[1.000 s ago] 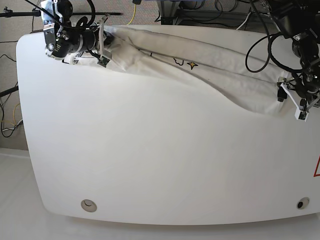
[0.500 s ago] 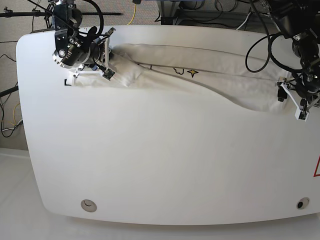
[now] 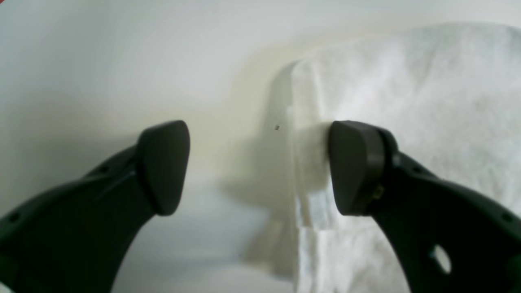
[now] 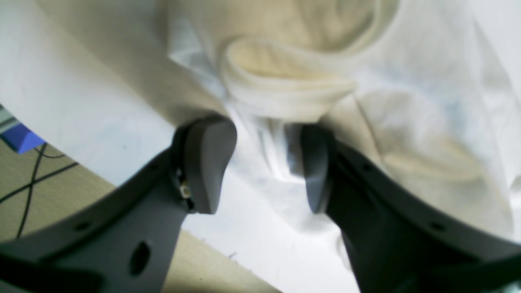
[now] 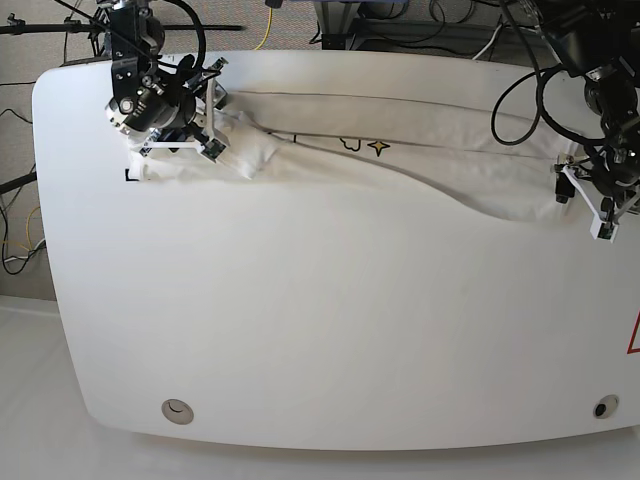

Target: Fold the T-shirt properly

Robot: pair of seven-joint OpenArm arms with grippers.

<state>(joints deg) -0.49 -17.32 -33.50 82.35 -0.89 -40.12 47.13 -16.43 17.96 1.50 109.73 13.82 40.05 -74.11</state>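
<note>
The T-shirt [image 5: 400,165] is lying as a long folded band along the far edge of the desk [image 5: 320,320], a little print peeking out. The right gripper [image 4: 264,167] is hanging over the bunched collar end with jaws apart, cloth between them but not pinched. The left gripper [image 3: 258,167] is waiting wide open at the other end. Risk: rising now, a pad may be catching loose folds and dragging the fold askew.
</note>
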